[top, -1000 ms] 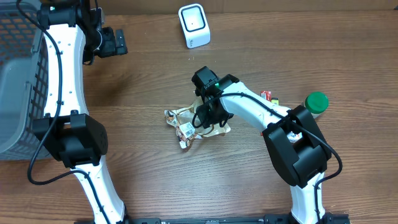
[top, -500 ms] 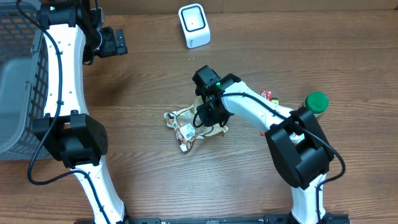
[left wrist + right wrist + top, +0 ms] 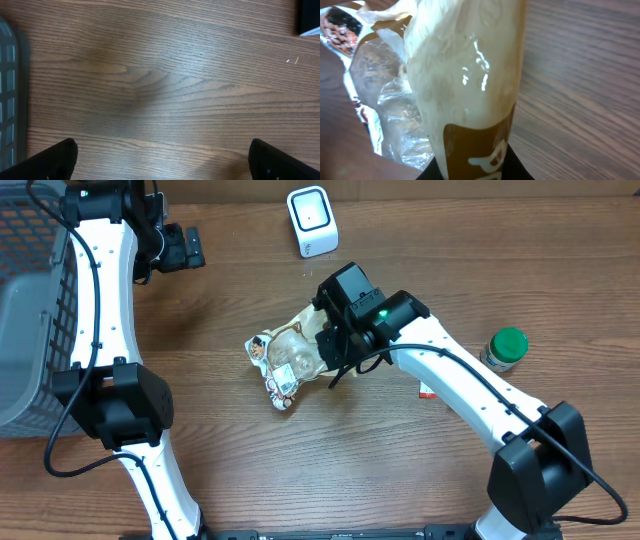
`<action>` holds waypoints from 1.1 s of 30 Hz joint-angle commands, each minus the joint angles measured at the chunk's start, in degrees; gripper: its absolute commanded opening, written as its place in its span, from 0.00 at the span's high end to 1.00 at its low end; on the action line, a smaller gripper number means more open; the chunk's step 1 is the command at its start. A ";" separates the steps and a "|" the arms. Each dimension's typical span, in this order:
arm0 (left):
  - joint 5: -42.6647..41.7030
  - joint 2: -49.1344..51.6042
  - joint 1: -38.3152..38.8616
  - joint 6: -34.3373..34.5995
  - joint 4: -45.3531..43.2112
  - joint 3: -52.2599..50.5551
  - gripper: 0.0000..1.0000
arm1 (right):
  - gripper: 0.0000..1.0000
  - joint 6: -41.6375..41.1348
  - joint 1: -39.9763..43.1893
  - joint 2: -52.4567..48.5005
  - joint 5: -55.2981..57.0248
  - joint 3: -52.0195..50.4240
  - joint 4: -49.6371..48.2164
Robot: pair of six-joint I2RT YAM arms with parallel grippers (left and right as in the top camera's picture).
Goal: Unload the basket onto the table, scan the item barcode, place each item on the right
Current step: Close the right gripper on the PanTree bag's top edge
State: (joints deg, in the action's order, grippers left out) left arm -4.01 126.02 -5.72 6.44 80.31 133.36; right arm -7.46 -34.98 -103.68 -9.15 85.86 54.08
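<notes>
The item is a crinkly snack bag (image 3: 283,360), cream and brown with clear plastic, and my right gripper (image 3: 326,348) is shut on its right end at mid-table. In the right wrist view the bag (image 3: 465,75) fills the frame, pinched between the black fingers (image 3: 519,167) of the right gripper (image 3: 470,169). A white barcode label shows in the overhead view. The white scanner (image 3: 311,220) stands at the back of the table, above the bag. My left gripper (image 3: 190,248) hangs open at the far left back, and in its wrist view the left gripper (image 3: 162,162) has only bare wood between its fingers.
A grey wire basket (image 3: 30,330) fills the left edge. A green-lidded jar (image 3: 507,348) stands at the right, with a small red-and-white packet (image 3: 424,391) partly under the right arm. Brown wood tabletop (image 3: 300,470) lies all around.
My right gripper has shut on the bag and carried it up and to the left, toward the scanner, and the right arm has swung out. The left arm has not moved.
</notes>
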 commanded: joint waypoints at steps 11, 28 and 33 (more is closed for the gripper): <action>0.39 -0.37 0.26 -0.68 -0.02 -0.15 0.00 | 0.96 -0.04 -0.24 0.68 -2.95 -0.13 -0.44; 0.42 -0.37 0.48 -0.68 -0.02 -0.15 0.00 | 0.00 -2.99 -0.26 0.59 -7.06 -5.66 -4.31; 0.39 -0.37 0.48 -0.68 -0.02 -0.15 0.00 | 0.56 -2.99 -0.26 0.59 -17.99 -5.66 -5.57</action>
State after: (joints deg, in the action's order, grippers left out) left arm -4.01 126.02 -5.61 6.44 80.31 133.36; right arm -10.41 -34.98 -103.68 -19.29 80.34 49.01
